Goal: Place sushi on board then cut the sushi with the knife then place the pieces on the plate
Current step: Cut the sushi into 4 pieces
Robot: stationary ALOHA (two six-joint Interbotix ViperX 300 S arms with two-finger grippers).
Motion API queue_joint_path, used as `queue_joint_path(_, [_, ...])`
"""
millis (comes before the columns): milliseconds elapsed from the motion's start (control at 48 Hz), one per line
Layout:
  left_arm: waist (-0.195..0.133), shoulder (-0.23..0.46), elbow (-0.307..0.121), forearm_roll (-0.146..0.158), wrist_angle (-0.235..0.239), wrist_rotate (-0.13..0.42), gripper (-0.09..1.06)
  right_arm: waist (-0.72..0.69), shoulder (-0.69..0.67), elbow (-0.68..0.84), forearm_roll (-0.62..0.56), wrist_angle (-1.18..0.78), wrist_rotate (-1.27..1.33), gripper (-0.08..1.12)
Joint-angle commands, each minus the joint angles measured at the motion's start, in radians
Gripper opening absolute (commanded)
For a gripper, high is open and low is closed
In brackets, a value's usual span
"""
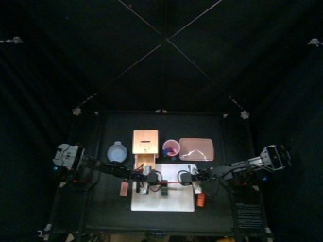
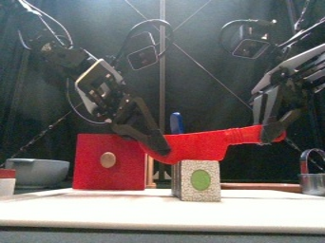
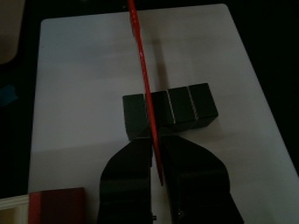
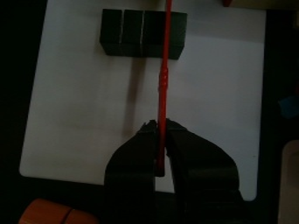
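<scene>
Pinching red knife (image 2: 210,144) by its ends in left gripper (image 2: 155,142) and right gripper (image 2: 269,131). Holding it crosswise just above sushi roll (image 2: 197,180).

I see a red toy knife (image 2: 210,144). The sushi roll (image 2: 196,180) shows me a pale grey, speckled end face with a round green centre, and its sides look very dark. The cutting board (image 2: 114,207) is white. The wooden box (image 1: 143,144) is pale, and its drawer front (image 2: 108,161) is red with a tan knob. The bowl (image 2: 38,171) is blue-grey and the tray (image 1: 197,148) is pink.
</scene>
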Motion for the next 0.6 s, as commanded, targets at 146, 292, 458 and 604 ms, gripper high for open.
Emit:
queue_joint_path(146, [0.005,-0.020,-0.011,0.000,0.018,0.002,0.43,0.008,0.015,-0.018,-0.006,0.000,-0.005,0.41])
queue_joint_path(292, [0.005,-0.015,-0.006,0.000,0.018,0.000,0.43,0.006,0.031,-0.017,-0.008,-0.003,-0.005,0.41])
queue_joint_path(458, [0.005,0.006,-0.006,0.002,0.023,0.002,0.43,0.006,0.083,-0.012,-0.009,-0.015,-0.006,0.41])
queue_joint_path(604, [-0.002,0.026,-0.018,0.003,0.043,0.002,0.43,0.008,0.132,-0.021,-0.009,-0.015,-0.006,0.40])
